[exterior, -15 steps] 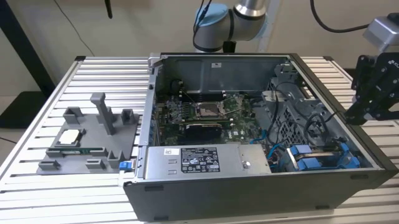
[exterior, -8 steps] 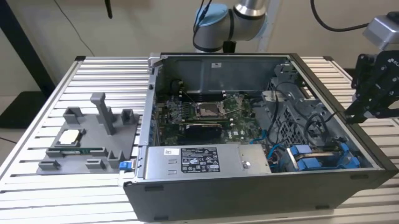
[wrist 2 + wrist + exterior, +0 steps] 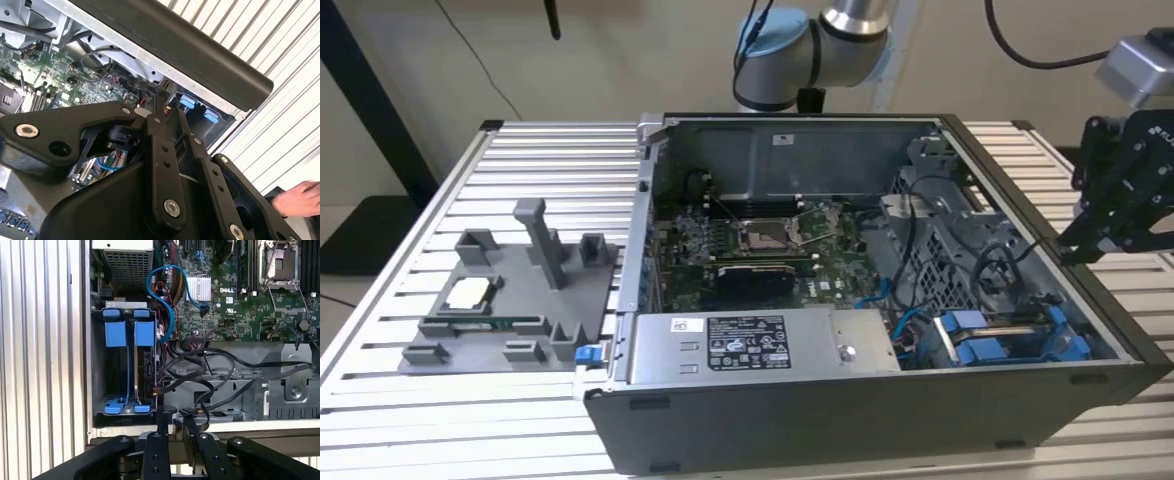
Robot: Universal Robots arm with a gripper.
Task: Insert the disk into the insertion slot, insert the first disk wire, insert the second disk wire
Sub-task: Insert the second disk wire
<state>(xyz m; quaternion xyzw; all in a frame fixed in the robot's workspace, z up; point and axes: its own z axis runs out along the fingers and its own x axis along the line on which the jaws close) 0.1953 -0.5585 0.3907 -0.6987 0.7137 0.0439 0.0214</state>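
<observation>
One disk (image 3: pixel 145 340) sits in the slot (image 3: pixel 98 365), inside the case (image 3: pixel 854 425) by the table (image 3: pixel 1141 300) edge on the exterior view's right, its long axis aimed at my claw (image 3: pixel 176 420), which hangs just outside, narrowly apart and empty.

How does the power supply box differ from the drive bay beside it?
The power supply box is a closed grey metal block with a white sticker; the drive bay is an open frame with bright blue clips. In the exterior view the box looks wider than the bay. Both sit inside the computer case, along its near wall.
</observation>
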